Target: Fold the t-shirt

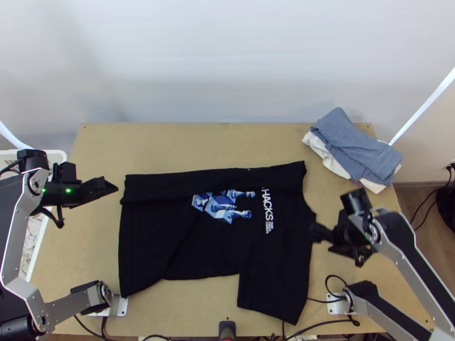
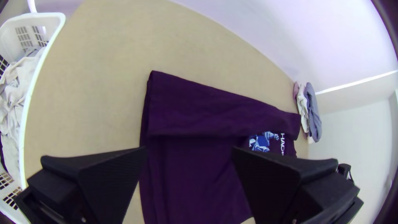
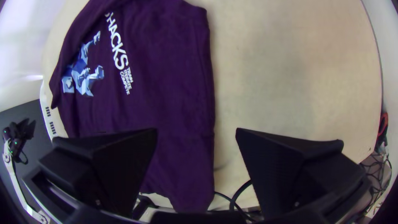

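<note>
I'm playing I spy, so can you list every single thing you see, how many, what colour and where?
T-shirt: 1, black with a blue and white print, mid-table, far edge folded over
Folded clothes: one pile, blue-grey on whitish, table's far right corner
Basket: 1, white, left of the table
Clothes inside: can't count, mostly whitish
Table: 1, light wood, under the shirt
Wall: white, behind
Cables: several, black, near edge
Arms: 2, silver-grey and black, left and right
Claws: 2, black, open; left claw left of the shirt, right claw by its right side
</note>
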